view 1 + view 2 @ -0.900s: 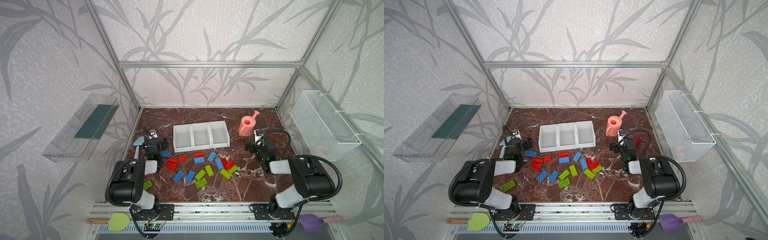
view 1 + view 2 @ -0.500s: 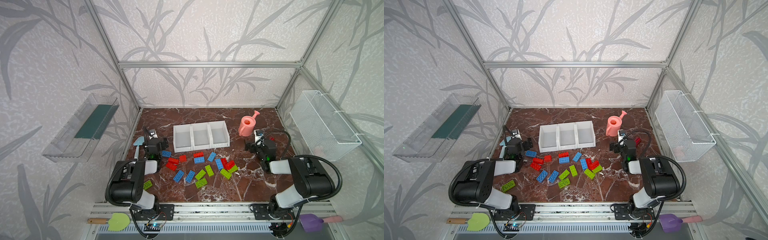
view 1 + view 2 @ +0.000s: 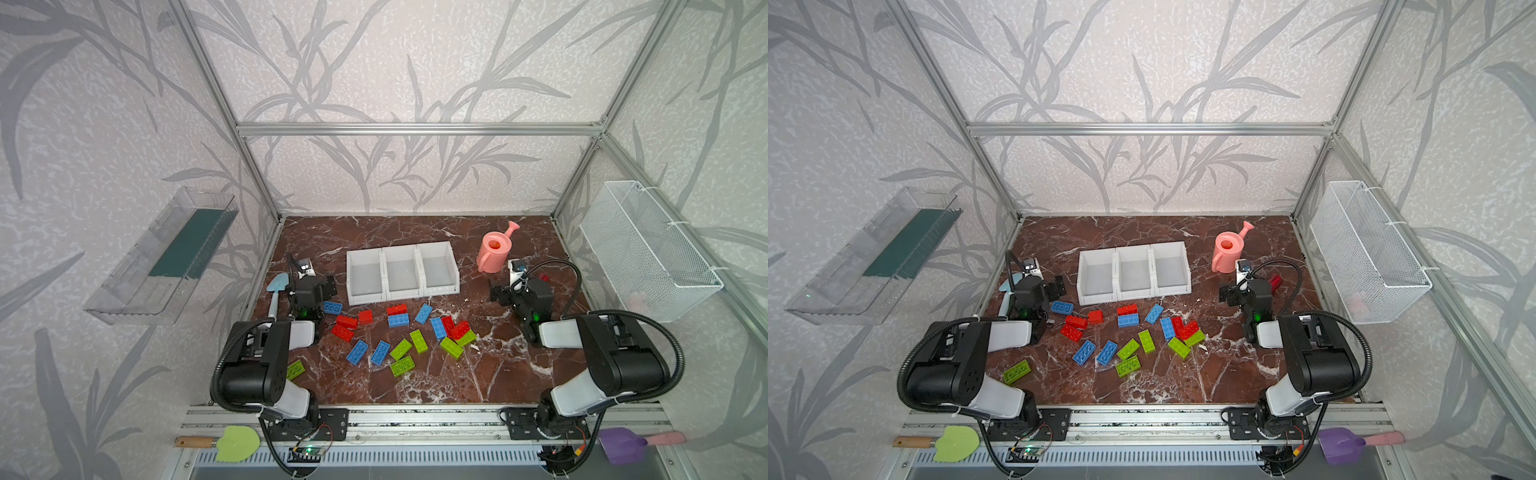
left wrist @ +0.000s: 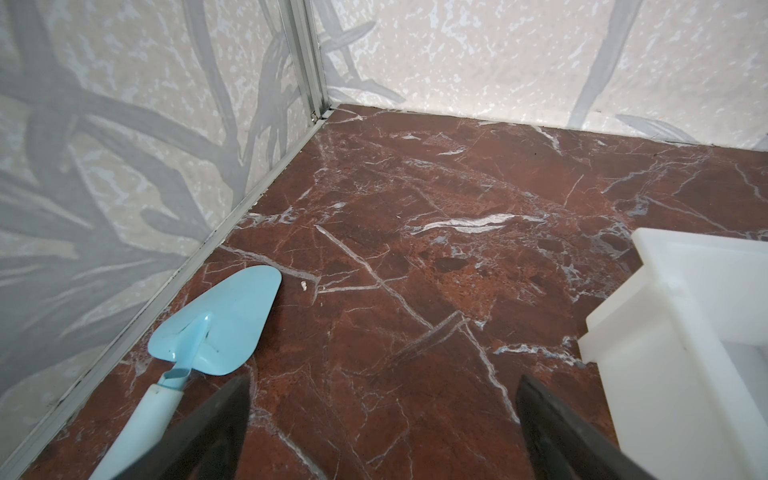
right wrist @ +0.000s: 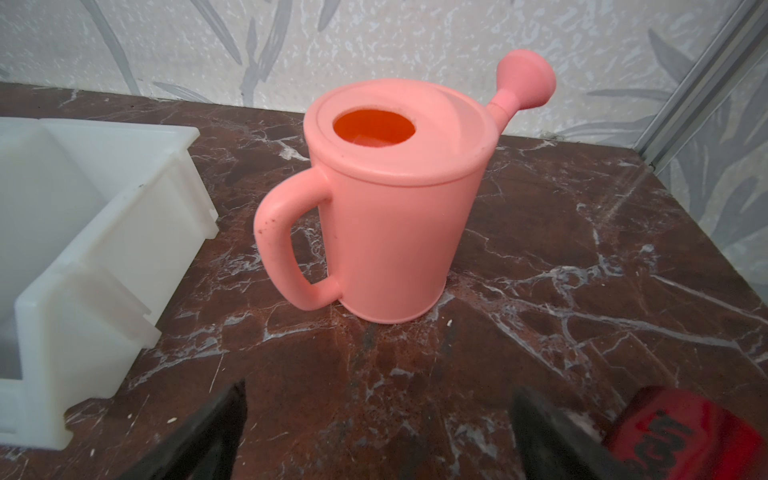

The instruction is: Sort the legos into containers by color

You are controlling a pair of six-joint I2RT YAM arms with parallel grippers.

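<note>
Nothing moved; green lego (image 3: 296, 369) half-hidden (behind left arm (image 3: 257, 361)).

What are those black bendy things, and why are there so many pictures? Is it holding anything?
They are two robot arms. Two pictures look down from above; two come from little cameras on the arms' wrists. On the brown marble table lie red, blue and green plastic studded bricks, near three white plastic open bins, all empty. The left tool hangs open by a light blue toy shovel; the right tool hangs open facing a pink plastic watering can. Neither holds anything.
</note>
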